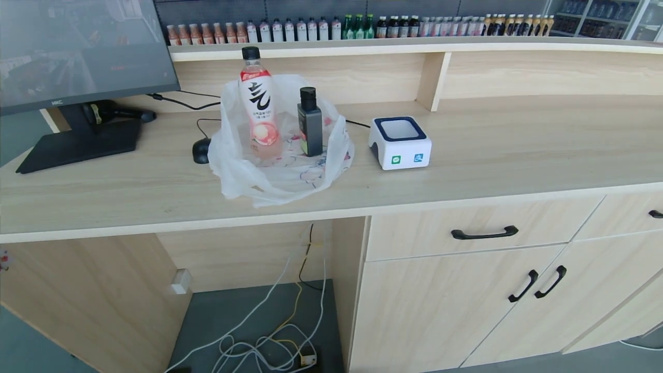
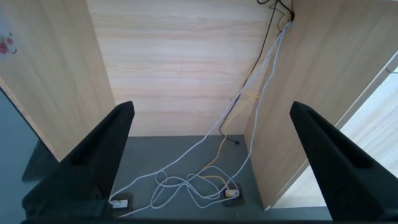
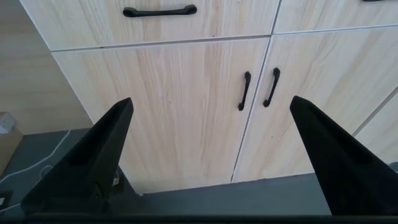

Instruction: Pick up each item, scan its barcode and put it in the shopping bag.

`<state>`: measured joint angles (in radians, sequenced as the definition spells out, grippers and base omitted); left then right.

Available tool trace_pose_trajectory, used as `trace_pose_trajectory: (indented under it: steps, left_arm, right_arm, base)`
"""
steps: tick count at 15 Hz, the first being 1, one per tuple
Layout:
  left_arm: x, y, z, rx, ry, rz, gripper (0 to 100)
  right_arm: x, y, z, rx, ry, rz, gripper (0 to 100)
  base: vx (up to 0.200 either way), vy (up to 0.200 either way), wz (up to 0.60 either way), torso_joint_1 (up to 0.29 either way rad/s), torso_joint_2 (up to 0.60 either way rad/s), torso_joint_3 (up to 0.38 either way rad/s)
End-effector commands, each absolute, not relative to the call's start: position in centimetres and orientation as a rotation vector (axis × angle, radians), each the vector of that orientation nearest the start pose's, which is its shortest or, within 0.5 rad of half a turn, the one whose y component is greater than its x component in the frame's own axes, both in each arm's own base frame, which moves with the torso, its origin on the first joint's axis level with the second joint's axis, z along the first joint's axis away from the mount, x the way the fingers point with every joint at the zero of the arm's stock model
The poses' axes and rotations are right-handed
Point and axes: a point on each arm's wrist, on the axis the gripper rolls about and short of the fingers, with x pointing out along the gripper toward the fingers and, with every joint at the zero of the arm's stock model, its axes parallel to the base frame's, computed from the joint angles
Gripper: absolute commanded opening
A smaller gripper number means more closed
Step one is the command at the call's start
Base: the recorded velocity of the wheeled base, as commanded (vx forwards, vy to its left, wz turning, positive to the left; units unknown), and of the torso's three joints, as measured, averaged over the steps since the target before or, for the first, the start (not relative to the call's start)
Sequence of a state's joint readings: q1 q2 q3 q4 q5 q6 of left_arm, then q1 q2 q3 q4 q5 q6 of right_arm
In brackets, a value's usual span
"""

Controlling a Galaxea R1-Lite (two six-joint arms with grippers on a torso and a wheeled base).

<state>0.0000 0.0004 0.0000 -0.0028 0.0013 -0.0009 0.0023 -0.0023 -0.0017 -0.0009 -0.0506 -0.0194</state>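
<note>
Pink drink bottle and dark bottle stand upright inside the white shopping bag on the counter, scanner just beside; left gripper and right gripper hang wide open, empty, well below counter level, facing floor cables and cupboard doors.

Obs., left gripper: two matte black fingers, each a broad solid wedge, wide at the base and tapering to a blunt, squared tip. The inner faces are flat and smooth, and the edges catch a faint grey sheen.

Obs., right gripper: same build. Its matte black wedge fingers have plain smooth surfaces, straight sloping inner edges and squared-off tips.
</note>
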Motion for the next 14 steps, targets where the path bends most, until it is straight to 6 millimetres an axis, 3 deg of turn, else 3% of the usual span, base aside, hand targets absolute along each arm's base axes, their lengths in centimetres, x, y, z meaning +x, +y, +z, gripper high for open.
trace_pose_trajectory:
  steps: [1,10,14]
  left_arm:
    - [-2.28,0.0,7.58,-0.002,-0.003,0.002,100]
    - [-2.28,0.0,7.58,-0.002,-0.003,0.002,100]
    - [-2.28,0.0,7.58,-0.002,-0.003,0.002,100]
  right_arm:
    - [-2.29,-0.12,7.61,-0.015,-0.003,-0.048,100]
    - [-2.29,-0.12,7.61,-0.023,-0.003,-0.048,100]
    - [-2.29,-0.12,7.61,-0.014,-0.003,-0.048,100]
  base:
    - [0.0,-0.2,0.0,0.002,0.0,0.002]
    - [0.0,-0.2,0.0,0.002,0.0,0.002]
    - [0.0,0.0,0.0,0.0,0.0,0.0]
